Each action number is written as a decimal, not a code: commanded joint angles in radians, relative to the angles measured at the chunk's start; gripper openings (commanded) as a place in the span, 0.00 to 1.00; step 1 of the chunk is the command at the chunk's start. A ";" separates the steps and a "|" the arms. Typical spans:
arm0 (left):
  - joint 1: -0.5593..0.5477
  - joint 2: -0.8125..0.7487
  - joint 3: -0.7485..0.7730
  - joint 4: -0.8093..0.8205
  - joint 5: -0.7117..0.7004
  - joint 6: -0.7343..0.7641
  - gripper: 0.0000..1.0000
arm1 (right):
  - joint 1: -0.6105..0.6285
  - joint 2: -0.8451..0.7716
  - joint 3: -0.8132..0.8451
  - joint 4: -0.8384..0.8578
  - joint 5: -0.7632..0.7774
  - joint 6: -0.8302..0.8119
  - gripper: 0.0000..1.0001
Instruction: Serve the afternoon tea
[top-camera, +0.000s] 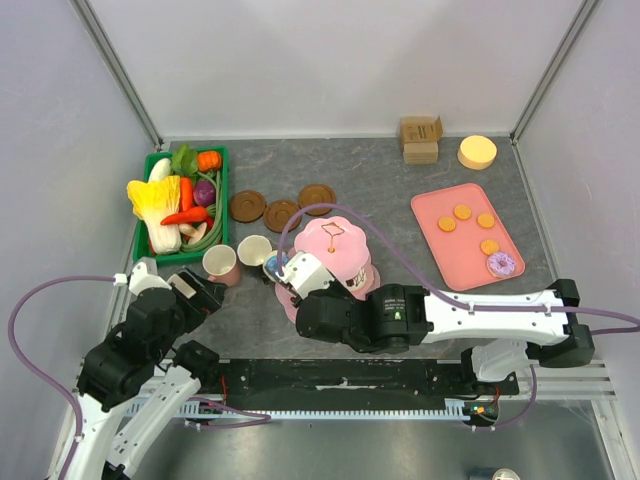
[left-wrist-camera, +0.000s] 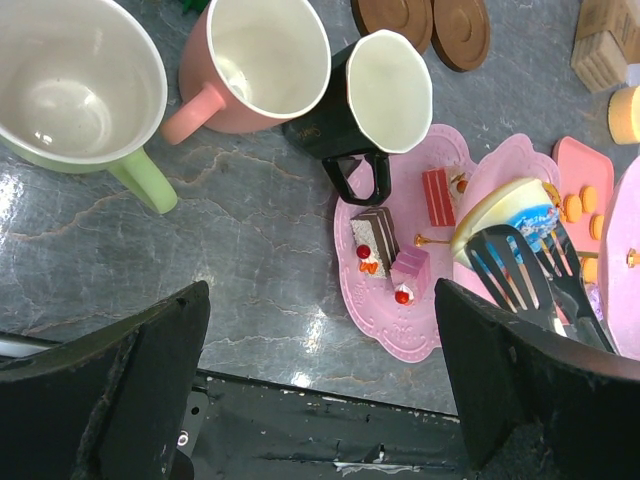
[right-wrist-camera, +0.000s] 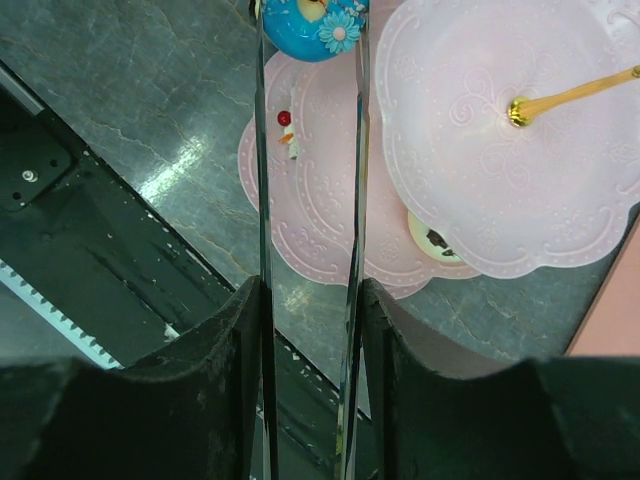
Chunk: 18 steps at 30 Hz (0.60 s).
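Note:
The pink tiered stand stands mid-table; its lower tier holds cake bits. My right gripper is shut on metal tongs, whose tips pinch a blue cake piece over the stand's left edge; the cake piece also shows in the left wrist view. The pale green mug, pink mug and dark mug stand left of the stand. My left gripper is open and empty near the table's front edge. Brown saucers lie behind the stand.
A pink tray at the right holds orange biscuits and a purple donut. A green basket of toy vegetables is at the back left. Cardboard boxes and a yellow disc sit at the back right.

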<state>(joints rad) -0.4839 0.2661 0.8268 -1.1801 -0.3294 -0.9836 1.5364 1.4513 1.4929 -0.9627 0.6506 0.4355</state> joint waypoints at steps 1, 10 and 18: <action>0.001 -0.010 -0.003 0.017 0.009 -0.010 0.99 | 0.008 -0.054 -0.014 0.114 -0.005 0.023 0.45; 0.002 -0.018 -0.003 0.020 0.009 -0.001 0.99 | 0.014 -0.150 -0.114 0.202 -0.066 0.098 0.45; 0.002 -0.022 -0.008 0.034 0.018 0.008 0.99 | 0.016 -0.318 -0.261 0.170 -0.141 0.207 0.45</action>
<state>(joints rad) -0.4839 0.2539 0.8234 -1.1770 -0.3264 -0.9833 1.5455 1.2251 1.2728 -0.8074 0.5301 0.5560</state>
